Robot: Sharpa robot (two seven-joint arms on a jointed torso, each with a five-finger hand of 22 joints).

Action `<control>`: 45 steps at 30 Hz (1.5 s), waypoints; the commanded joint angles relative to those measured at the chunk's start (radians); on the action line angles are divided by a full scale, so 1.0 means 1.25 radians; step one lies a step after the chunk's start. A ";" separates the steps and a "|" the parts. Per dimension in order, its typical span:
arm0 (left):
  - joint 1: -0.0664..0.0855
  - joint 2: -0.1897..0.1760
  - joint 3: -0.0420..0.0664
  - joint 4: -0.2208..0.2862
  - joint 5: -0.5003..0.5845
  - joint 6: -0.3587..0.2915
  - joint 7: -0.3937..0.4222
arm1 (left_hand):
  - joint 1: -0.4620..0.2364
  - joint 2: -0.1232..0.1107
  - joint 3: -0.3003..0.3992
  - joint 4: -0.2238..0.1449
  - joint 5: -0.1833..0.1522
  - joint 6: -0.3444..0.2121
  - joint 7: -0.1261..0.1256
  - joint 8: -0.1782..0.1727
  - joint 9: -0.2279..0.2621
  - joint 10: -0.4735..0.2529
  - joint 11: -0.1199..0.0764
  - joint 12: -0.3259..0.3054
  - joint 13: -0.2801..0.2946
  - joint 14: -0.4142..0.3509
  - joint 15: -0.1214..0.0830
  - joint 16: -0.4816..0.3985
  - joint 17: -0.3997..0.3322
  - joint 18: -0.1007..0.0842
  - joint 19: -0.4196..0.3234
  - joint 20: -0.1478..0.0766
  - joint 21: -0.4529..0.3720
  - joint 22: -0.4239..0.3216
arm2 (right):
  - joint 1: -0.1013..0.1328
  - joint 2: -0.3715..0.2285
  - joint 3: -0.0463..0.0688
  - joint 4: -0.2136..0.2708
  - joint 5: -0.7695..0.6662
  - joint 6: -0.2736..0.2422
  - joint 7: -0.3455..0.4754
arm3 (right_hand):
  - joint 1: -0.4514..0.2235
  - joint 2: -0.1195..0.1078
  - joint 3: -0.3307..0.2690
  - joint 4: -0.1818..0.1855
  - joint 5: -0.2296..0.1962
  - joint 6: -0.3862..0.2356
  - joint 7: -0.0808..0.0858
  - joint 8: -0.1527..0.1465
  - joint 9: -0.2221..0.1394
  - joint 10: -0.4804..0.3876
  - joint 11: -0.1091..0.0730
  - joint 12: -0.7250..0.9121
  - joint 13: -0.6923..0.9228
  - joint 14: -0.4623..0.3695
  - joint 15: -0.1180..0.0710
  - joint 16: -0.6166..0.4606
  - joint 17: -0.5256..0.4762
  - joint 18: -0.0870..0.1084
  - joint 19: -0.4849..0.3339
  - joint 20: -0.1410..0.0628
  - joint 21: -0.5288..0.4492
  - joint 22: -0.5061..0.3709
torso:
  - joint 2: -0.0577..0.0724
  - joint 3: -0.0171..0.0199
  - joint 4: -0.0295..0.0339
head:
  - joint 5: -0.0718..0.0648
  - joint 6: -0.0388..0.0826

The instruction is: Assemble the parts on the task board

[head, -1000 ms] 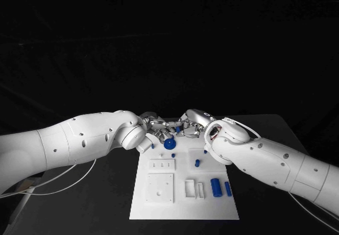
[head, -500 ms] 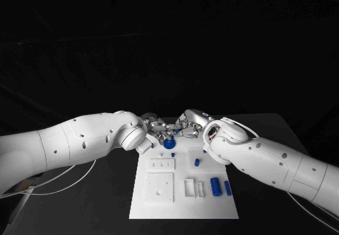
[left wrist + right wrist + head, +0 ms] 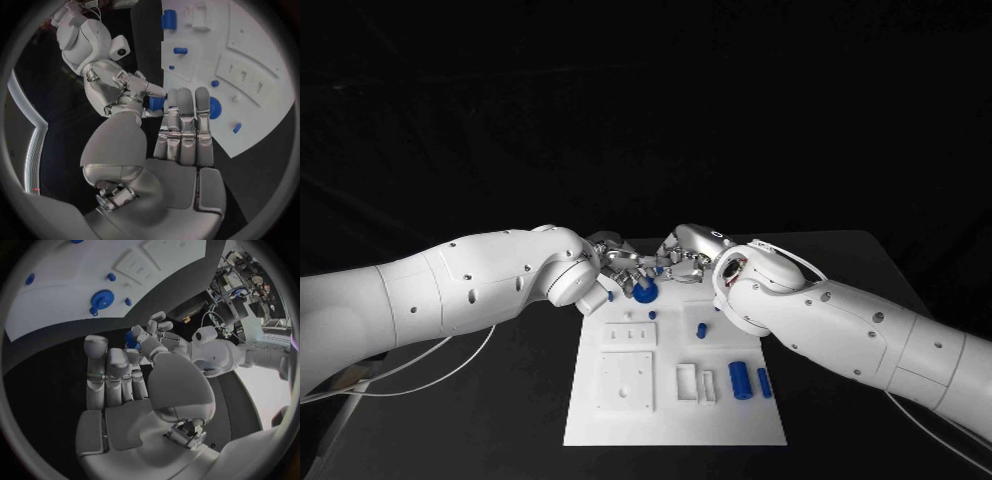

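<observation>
Both hands meet at task board's far edge

Left hand [image 3: 181,130] and right hand [image 3: 134,370] pinch one small blue part [image 3: 156,103] between fingertips — held above the task board [image 3: 678,420], near blue gear [image 3: 646,292].

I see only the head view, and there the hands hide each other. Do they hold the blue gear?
Observer: No. In the right wrist view the blue gear lies on the task board, and no finger touches it.
Operator: Then what is between the fingers?
Observer: A small blue piece, where the left hand and the right hand meet. I cannot tell which one grips it.
</observation>
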 commanded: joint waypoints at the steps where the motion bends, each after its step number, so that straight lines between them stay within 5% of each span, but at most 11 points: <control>1: 0.000 0.002 0.000 0.000 -0.005 0.018 -0.001 | 0.000 0.017 -0.003 -0.016 0.002 0.003 0.000 -0.001 -0.003 0.006 -0.003 -0.002 -0.003 -0.003 0.000 0.001 -0.001 -0.009 -0.004 -0.003 -0.006 0.003 | 0.000 0.000 0.000 0.001 -0.008 0.015 -0.002 | -0.005 0.000 0.004 0.000 0.004 0.005 0.001 0.002 0.001 0.003 0.001 -0.004 -0.001 0.007 0.000 -0.005 0.001 -0.001 0.025 0.002 0.002 0.057 | 0.000 0.0005 -0.0003 | 0.001 0.000; 15: 0.000 0.009 0.000 -0.004 -0.005 0.018 -0.012 | 0.014 0.060 -0.029 -0.070 0.010 0.005 0.000 -0.001 -0.014 0.009 -0.004 -0.004 -0.007 -0.003 -0.001 0.002 0.000 -0.010 -0.002 -0.004 -0.013 0.012 | 0.000 0.002 -0.001 0.003 -0.008 0.017 -0.003 | -0.006 0.002 0.004 0.001 0.005 0.005 0.001 0.002 0.001 0.004 0.001 -0.004 -0.001 0.007 0.000 -0.005 0.002 -0.001 0.025 0.002 0.002 0.057 | 0.001 0.0004 -0.0009 | 0.000 -0.001; 30: -0.001 0.013 0.000 -0.010 -0.005 0.017 -0.017 | 0.022 0.085 -0.042 -0.080 0.007 0.006 -0.001 -0.002 -0.018 0.011 -0.005 -0.005 -0.008 -0.002 -0.001 0.003 0.000 -0.010 -0.001 -0.004 -0.017 0.017 | -0.001 0.004 -0.001 0.004 -0.009 0.021 -0.004 | -0.005 0.002 0.004 0.000 0.005 0.005 0.001 0.002 0.001 0.004 0.001 -0.002 0.000 0.007 0.000 -0.005 0.003 -0.001 0.026 0.001 0.004 0.058 | 0.001 -0.0002 0.0004 | 0.000 -0.002; 35: -0.002 0.016 0.001 -0.014 -0.004 0.017 -0.017 | 0.038 0.111 -0.050 -0.103 0.035 0.006 -0.003 -0.002 -0.021 0.012 -0.006 -0.007 -0.010 -0.001 -0.002 0.004 0.001 -0.011 -0.001 -0.005 -0.020 0.020 | -0.001 0.005 -0.002 0.004 -0.015 0.022 -0.004 | -0.005 0.002 0.004 0.000 0.005 0.005 0.001 0.002 0.001 0.004 0.001 -0.002 0.000 0.007 0.000 -0.005 0.003 -0.001 0.026 0.001 0.004 0.058 | 0.001 0.0002 0.0003 | 0.001 -0.002; 45: -0.006 0.018 0.001 -0.017 -0.003 0.025 -0.023 | 0.102 0.155 -0.012 -0.156 0.142 0.006 -0.007 -0.001 -0.066 0.011 -0.006 -0.024 -0.027 -0.003 -0.003 0.003 0.001 -0.011 -0.003 -0.006 -0.019 0.026 | -0.002 0.005 -0.003 0.002 -0.018 0.024 -0.005 | -0.005 0.002 0.004 0.000 0.005 0.005 0.001 0.002 0.001 0.004 0.001 -0.002 0.000 0.007 0.000 -0.005 0.003 -0.001 0.026 0.001 0.004 0.058 | 0.001 0.0002 0.0007 | 0.001 -0.005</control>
